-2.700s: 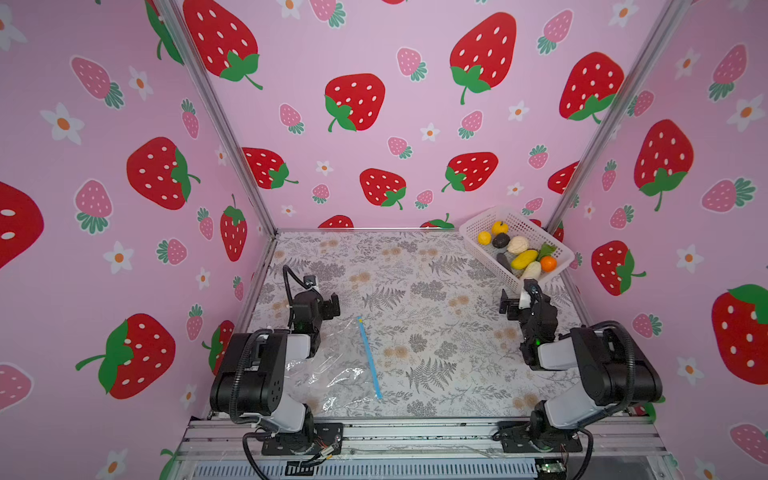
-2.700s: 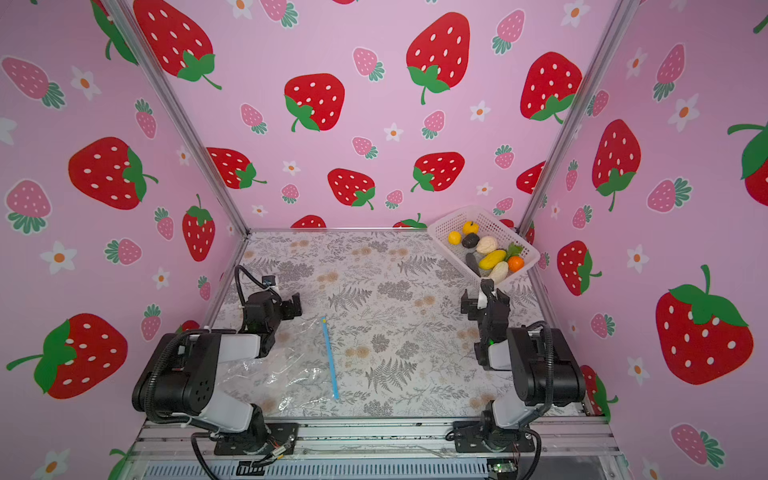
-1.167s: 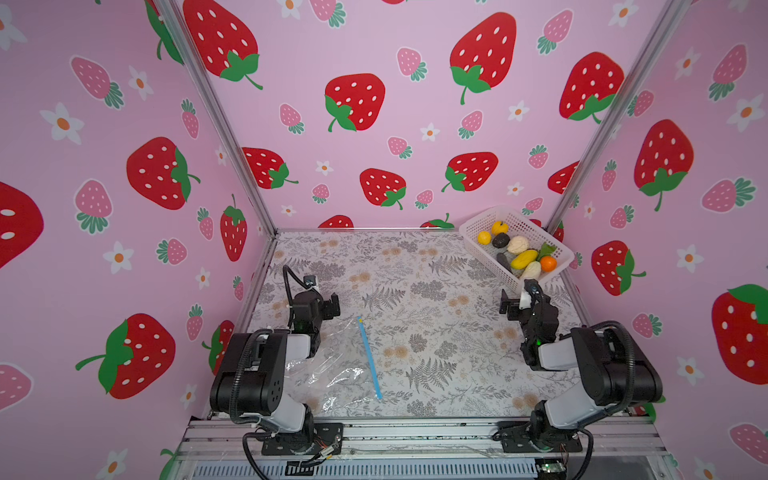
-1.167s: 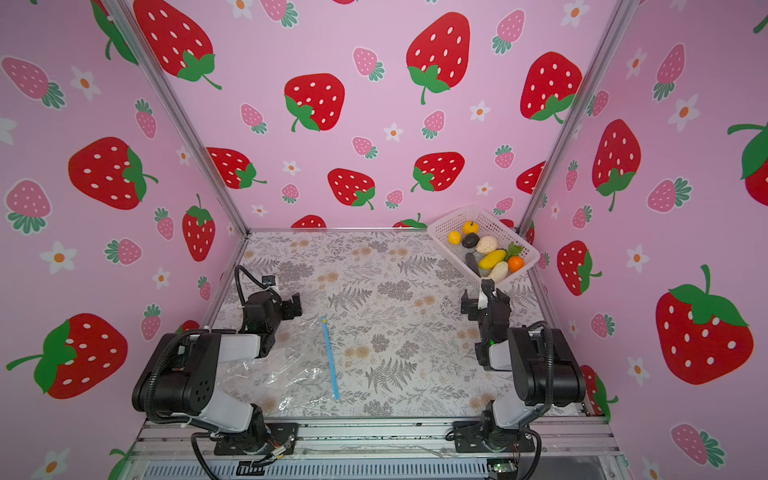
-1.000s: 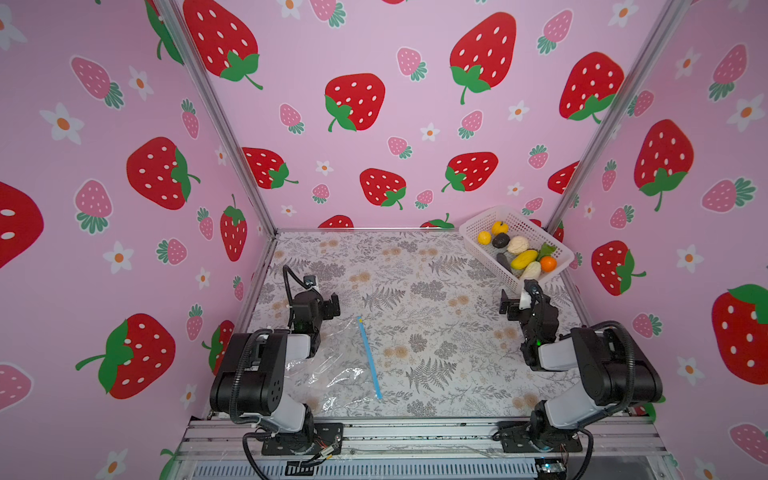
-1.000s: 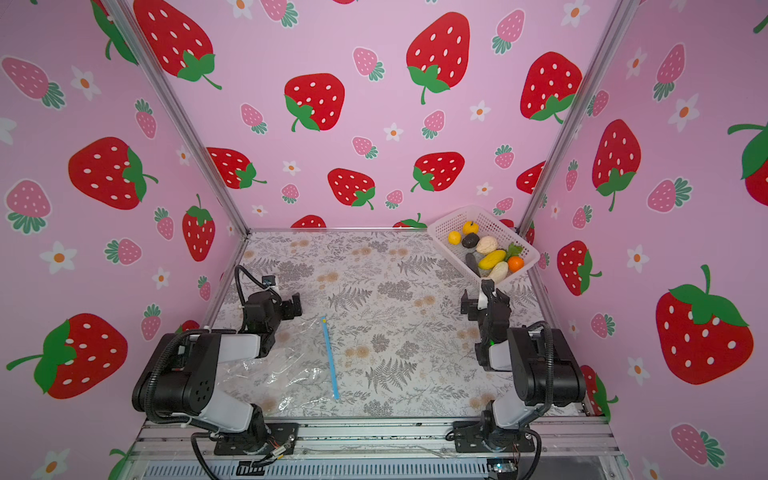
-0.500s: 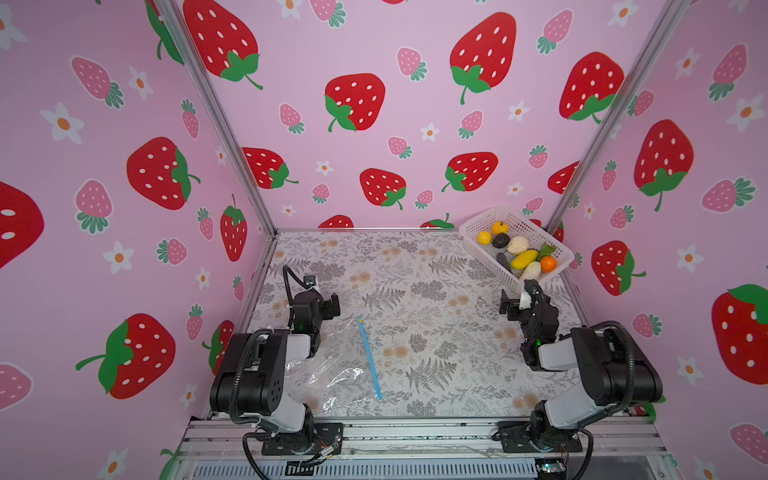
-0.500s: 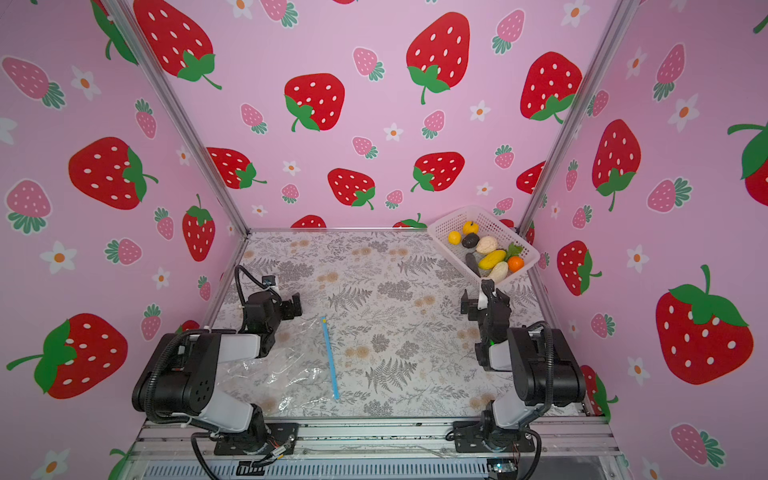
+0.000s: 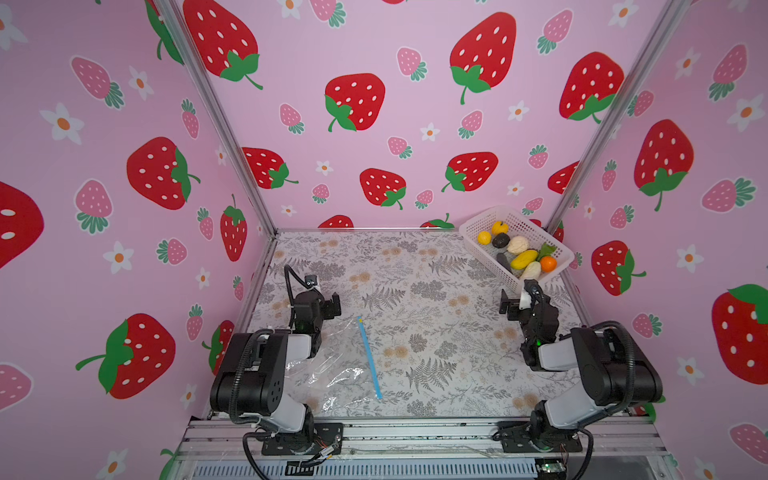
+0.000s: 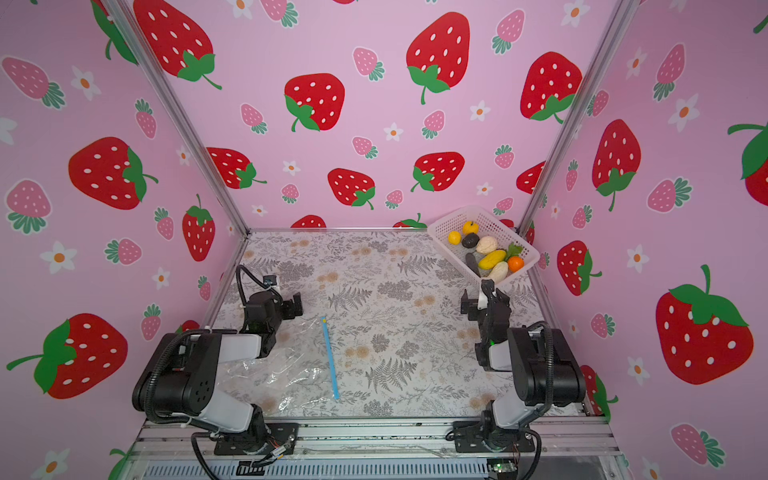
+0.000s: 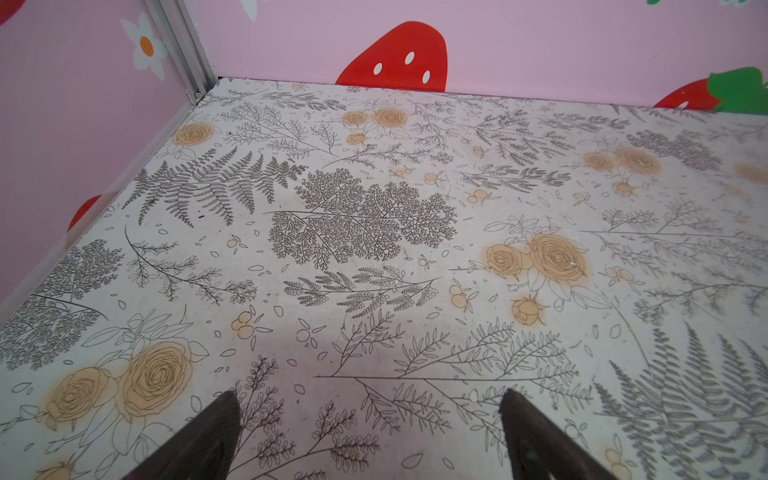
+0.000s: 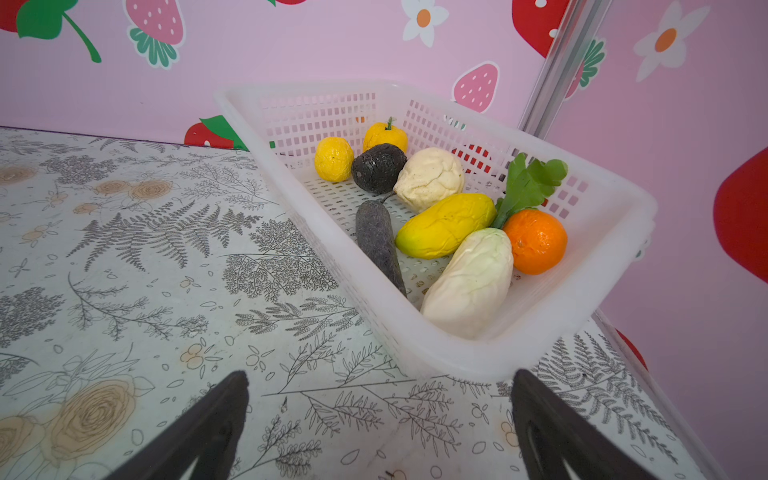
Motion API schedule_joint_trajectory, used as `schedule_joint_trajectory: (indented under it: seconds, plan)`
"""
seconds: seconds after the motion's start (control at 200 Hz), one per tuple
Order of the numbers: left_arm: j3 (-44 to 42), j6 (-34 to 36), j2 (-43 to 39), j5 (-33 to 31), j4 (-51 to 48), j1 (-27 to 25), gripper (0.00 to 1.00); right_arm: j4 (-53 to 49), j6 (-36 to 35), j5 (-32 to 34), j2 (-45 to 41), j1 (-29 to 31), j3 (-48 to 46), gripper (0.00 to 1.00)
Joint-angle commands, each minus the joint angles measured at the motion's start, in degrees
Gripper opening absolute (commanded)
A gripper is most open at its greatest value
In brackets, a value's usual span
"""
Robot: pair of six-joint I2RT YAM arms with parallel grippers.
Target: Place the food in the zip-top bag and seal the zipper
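The food, several small yellow, orange, cream and dark pieces plus a green leafy one, lies in a white basket at the back right; the right wrist view shows the food close up. The zip-top bag lies flat and crinkled at the front left, partly under the left arm. Its light blue zipper faces the table's middle. My left gripper is open just beyond the bag's far edge. My right gripper is open just short of the basket's near corner.
The white perforated basket stands at an angle in the back right corner. Pink strawberry-print walls with metal corner posts enclose the floral table on three sides. In the left wrist view only the table and walls show.
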Motion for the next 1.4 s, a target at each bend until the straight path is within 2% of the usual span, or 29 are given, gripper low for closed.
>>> schedule_joint_trajectory:
  seconds: [0.0,0.07,0.13,0.215,0.26,0.365,0.47,0.66,0.815,0.925,1.065,1.135,1.24,1.395]
  plan:
    - [2.99,0.53,-2.99,-3.84,-4.48,-0.65,0.99,1.83,-0.54,1.63,-3.30,1.10,-1.43,0.99]
    - [6.64,1.19,-6.74,-3.00,-13.53,-1.06,0.99,-0.18,-0.67,2.94,-6.16,1.87,-1.74,0.99]
    - [9.47,1.72,-9.19,-2.61,-19.10,-1.89,0.99,-7.84,0.03,4.85,-10.01,2.62,0.30,0.99]
    - [13.99,-1.88,-11.28,-2.94,-26.33,-3.01,0.99,-15.99,1.76,7.25,-13.37,3.88,3.30,0.99]
    - [16.67,-3.62,-11.36,-3.93,-29.97,-4.29,0.99,-20.70,5.36,9.28,-14.87,4.55,5.61,0.99]
    - [22.42,-5.88,-10.00,-8.49,-36.67,-8.69,0.99,-31.45,14.19,8.98,-16.13,5.50,12.16,0.99]
    - [27.63,-7.85,-7.46,-10.04,-42.33,-12.55,1.00,-40.28,21.84,5.82,-14.67,5.85,19.35,0.99]
    - [37.60,-12.55,-0.32,-9.65,-50.97,-17.21,0.99,-48.78,25.23,3.85,-8.05,6.07,30.78,0.99]
    - [48.21,-17.51,8.07,-4.18,-57.96,-18.14,0.97,-56.83,25.30,6.42,-0.58,5.91,41.43,0.99]
    - [55.08,-19.98,13.76,-1.48,-61.82,-18.74,0.97,-63.50,26.60,11.73,4.67,5.92,49.96,0.99]
    - [62.84,-20.68,19.29,3.26,-66.18,-19.14,0.97,-68.61,26.40,12.90,9.89,5.86,58.41,0.99]
    - [65.99,-22.34,21.64,2.88,-68.87,-19.14,0.97,-70.16,26.53,13.36,12.15,5.89,61.07,0.99]
    - [69.82,-22.76,24.17,3.26,-72.21,-19.20,0.97,-73.50,26.61,11.60,16.69,5.98,66.59,0.99]
    - [70.35,-23.31,24.61,4.07,-71.59,-19.16,0.97,-77.96,27.16,5.59,24.34,6.02,76.15,0.99]
